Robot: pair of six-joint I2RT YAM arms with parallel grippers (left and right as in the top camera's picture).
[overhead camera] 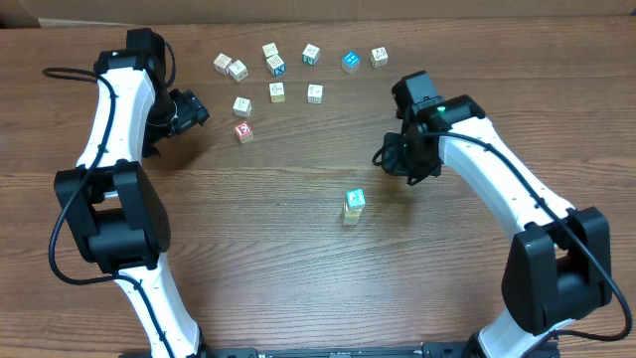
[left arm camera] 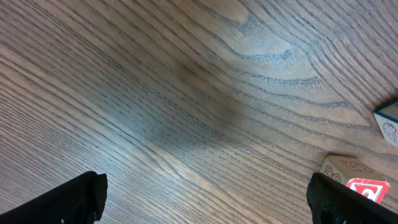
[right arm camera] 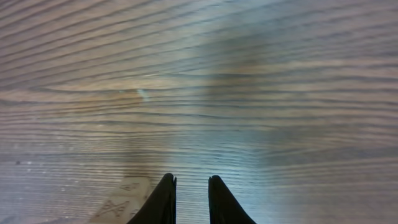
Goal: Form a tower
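The tower (overhead camera: 354, 205) stands right of the table's middle, a narrow stack with a teal-faced cube on top and a yellow one under it. My right gripper (overhead camera: 399, 159) hovers up and to the right of it, apart from it. In the right wrist view the right gripper (right arm camera: 191, 180) is shut with only a thin gap and nothing held; a pale wooden cube face (right arm camera: 121, 202) shows beside its left finger. My left gripper (overhead camera: 195, 109) is open at the far left, near a red cube (overhead camera: 243, 131). Seen from the left wrist, the left gripper (left arm camera: 205, 199) spans bare wood.
Several loose letter cubes (overhead camera: 277, 91) lie scattered along the back, among them a blue one (overhead camera: 350, 62). In the left wrist view the red cube (left arm camera: 368, 188) sits beside the right finger, and a teal-edged cube (left arm camera: 388, 121) is at the frame's edge.
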